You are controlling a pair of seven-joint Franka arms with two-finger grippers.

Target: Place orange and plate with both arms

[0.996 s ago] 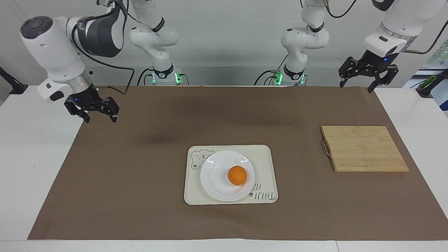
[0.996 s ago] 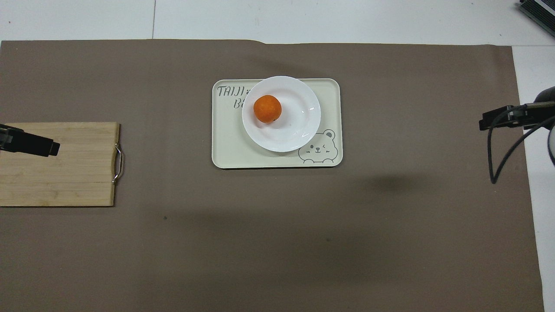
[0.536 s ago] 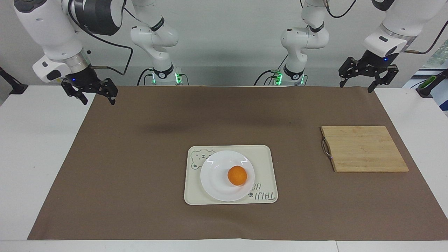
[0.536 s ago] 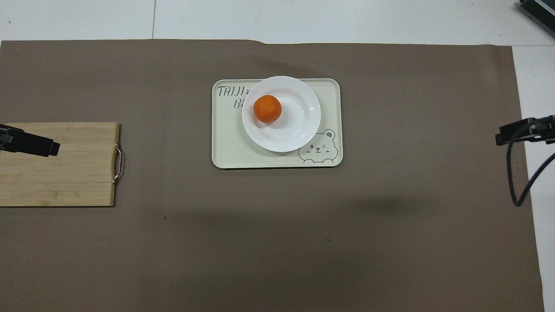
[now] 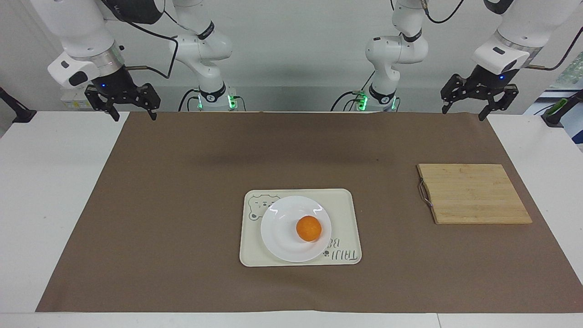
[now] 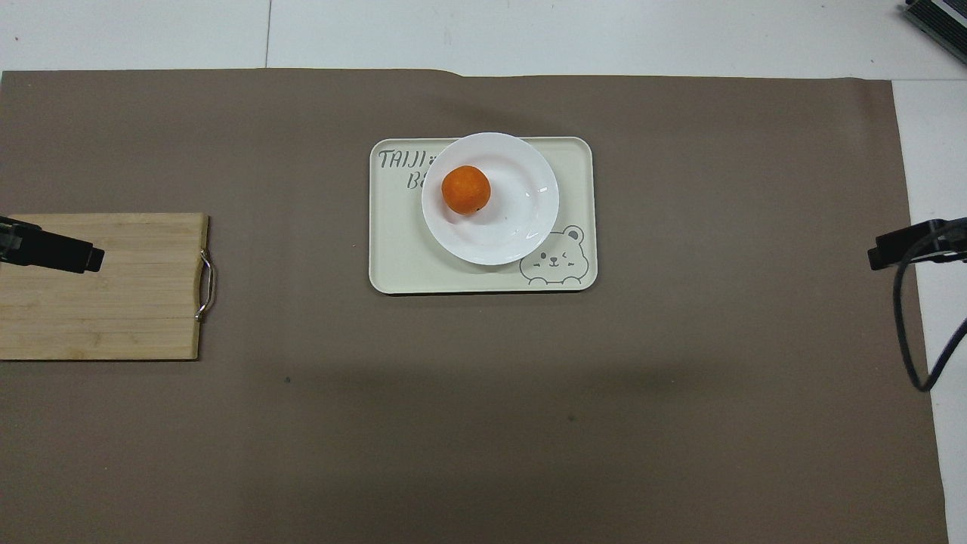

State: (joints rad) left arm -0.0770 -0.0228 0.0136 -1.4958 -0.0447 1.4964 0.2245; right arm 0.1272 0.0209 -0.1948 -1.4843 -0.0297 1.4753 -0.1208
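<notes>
- Since a second ago the right claw (image 5: 132,108) has pulled up and back toward its corner of the tabletop (image 5: 45,182); the left claw (image 5: 479,105) hasn't budged.
- Both are spread wide, holding nothing.
- The orange (image 5: 308,228) sits on the plate (image 5: 278,228), on the tray (image 5: 346,214).
- We'd worry about it rolling off (sitting off-centre) if anything bumps the plate.

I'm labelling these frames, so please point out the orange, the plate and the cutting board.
orange (image 5: 308,228): facing view, middle of the fruit's skin.
plate (image 5: 278,230): facing view, bare white inside beside the fruit.
cutting board (image 6: 121,302): overhead view, bare wood near its middle.
</notes>
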